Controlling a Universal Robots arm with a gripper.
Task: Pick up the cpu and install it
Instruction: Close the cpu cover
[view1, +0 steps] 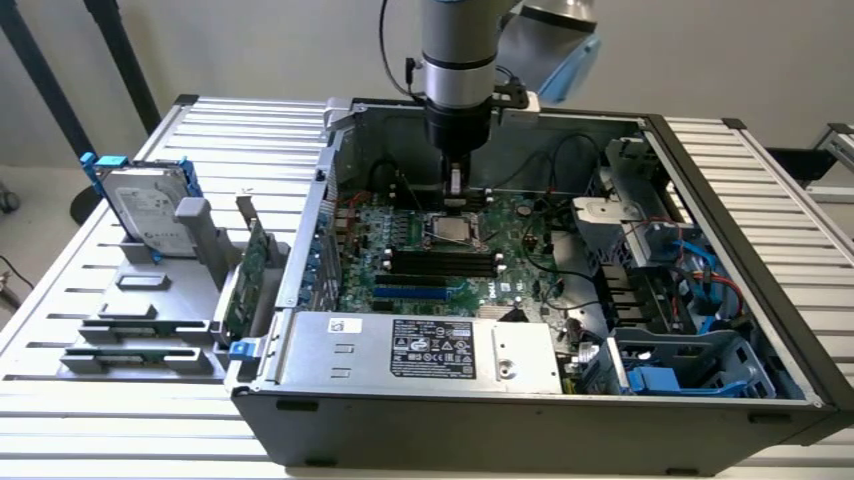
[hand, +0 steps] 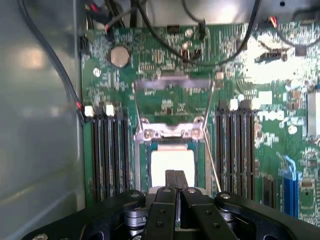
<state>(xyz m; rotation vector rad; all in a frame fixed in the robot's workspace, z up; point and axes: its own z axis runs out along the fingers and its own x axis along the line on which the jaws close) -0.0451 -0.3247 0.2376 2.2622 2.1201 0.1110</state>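
The cpu (hand: 172, 161) is a pale square plate lying flat in the motherboard socket (hand: 141, 150), whose load plate (hand: 172, 85) is swung up behind it. In the exterior view the cpu (view1: 451, 232) sits mid-board inside the open computer case (view1: 747, 300). My gripper (hand: 175, 175) hangs straight over the near edge of the chip, its two narrow fingers pressed together with nothing visible between them. Seen from outside, the gripper (view1: 457, 197) points down just above the socket.
Black memory slots (hand: 107, 155) flank the socket on both sides. A grey case wall (hand: 40, 125) and black cables (hand: 60, 75) run close by. The labelled silver box (view1: 427, 350) fills the case front. A hard drive with blue rails (view1: 140, 210) stands outside the case on the exterior view's left.
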